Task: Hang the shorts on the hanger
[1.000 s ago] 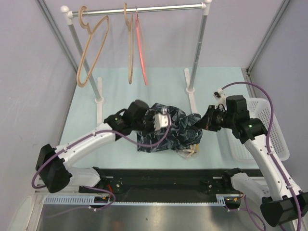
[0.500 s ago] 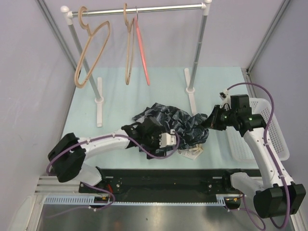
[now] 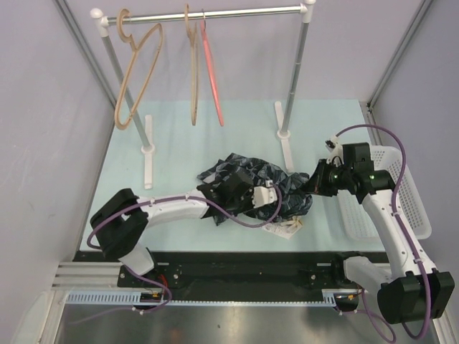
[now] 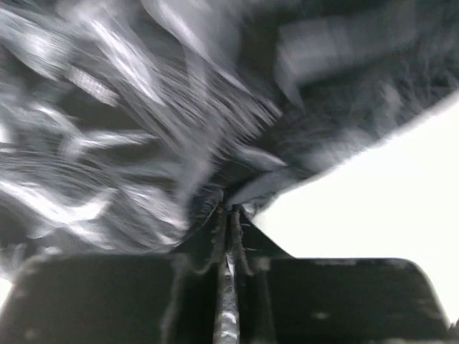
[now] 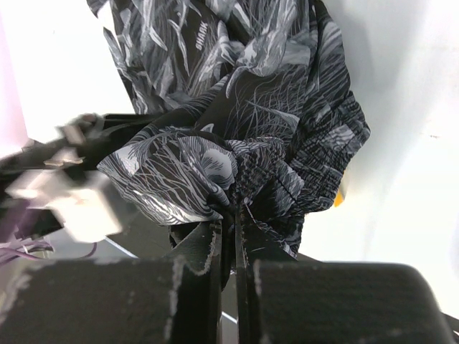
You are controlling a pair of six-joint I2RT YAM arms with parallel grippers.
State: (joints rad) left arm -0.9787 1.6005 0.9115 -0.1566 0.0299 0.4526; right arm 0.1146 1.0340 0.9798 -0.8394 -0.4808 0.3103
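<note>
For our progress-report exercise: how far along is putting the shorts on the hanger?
Done: nothing yet; the hanger hangs bare on the rail. In hand: left gripper and right gripper each pinch the shorts, crumpled on the table. Remaining: lift them and drape them over the hanger.

Tiny lettering on shorts (image 5: 272,93), reads "SHARK"
</note>
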